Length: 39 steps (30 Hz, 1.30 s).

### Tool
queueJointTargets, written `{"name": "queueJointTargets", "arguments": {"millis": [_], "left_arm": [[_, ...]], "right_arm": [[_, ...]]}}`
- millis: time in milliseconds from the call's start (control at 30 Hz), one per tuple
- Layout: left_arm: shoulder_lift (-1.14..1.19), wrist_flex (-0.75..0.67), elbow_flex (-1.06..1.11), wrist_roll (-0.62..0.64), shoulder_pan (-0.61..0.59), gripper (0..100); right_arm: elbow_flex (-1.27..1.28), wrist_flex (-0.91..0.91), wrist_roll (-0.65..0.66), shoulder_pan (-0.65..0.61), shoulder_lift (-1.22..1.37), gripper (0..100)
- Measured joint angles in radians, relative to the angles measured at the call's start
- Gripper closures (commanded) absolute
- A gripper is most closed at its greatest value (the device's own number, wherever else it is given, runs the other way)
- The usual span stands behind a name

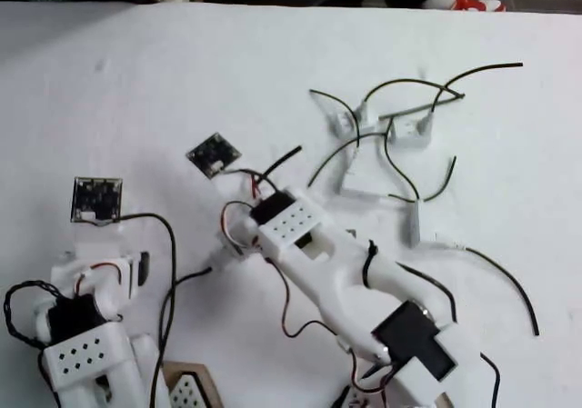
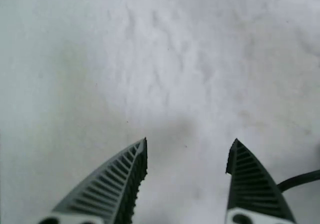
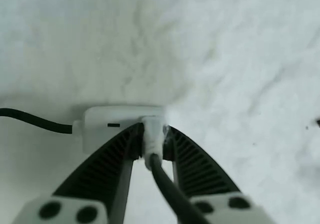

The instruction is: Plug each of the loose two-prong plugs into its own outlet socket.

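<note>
R gripper (image 3: 153,130): fingers pinched on a white two-prong plug (image 3: 153,136), its black cord (image 3: 162,184) trailing back btw the fingers. Plug front is touching a white outlet socket (image 3: 112,126); cannot tell if the prongs are fully seated. Socket lies flat on the white table cover (image 3: 240,59), w/ its own black lead (image 3: 30,117) running off one end. In the high view this pairing sits lower centre-left of frame, at the tip of the R arm (image 1: 336,272), which slants up from lower right twd centre.

L gripper (image 2: 190,144): fingers spread wide, over bare cover. A black cable (image 2: 300,180) passes just beside one finger. L arm (image 1: 86,344) occupies the lower left corner of the high view.

Other loose plugs and sockets (image 1: 406,131), w/ black cords, lie tangled in the upper right of the high view, well apart from both grippers. One more white piece (image 1: 412,222) lies right of centre, near the R arm.
</note>
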Motion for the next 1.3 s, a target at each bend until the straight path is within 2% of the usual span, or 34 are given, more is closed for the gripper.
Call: {"name": "queueJointTargets", "arguments": {"millis": [100, 267, 533, 600, 700, 767, 1000, 1300], "left_arm": [[0.0, 0.0, 0.0, 0.0, 0.0, 74], [0.0, 0.0, 0.0, 0.0, 0.0, 74], [0.0, 0.0, 0.0, 0.0, 0.0, 73], [0.0, 0.0, 0.0, 0.0, 0.0, 73], [0.0, 0.0, 0.0, 0.0, 0.0, 73], [0.0, 0.0, 0.0, 0.0, 0.0, 73], [0.0, 0.0, 0.0, 0.0, 0.0, 73], [0.0, -0.028, 0.023, 0.006, 0.0, 74]], "right_arm": [[-0.017, 0.006, 0.009, 0.063, -0.005, 98.1], [-0.041, 0.009, 0.143, 0.261, -0.041, 98.1], [-0.038, -0.107, 0.247, 0.479, -0.04, 97.4], [-0.038, -0.127, 0.253, 0.512, -0.038, 93.2], [-0.038, -0.129, 0.252, 0.52, -0.038, 83.6], [-0.048, -0.092, 0.229, 0.516, -0.038, 81.4], [-0.051, 0.055, 0.23, 0.48, -0.181, 88.4], [0.17, 0.071, 0.239, 0.465, -0.631, 98.1]]}}
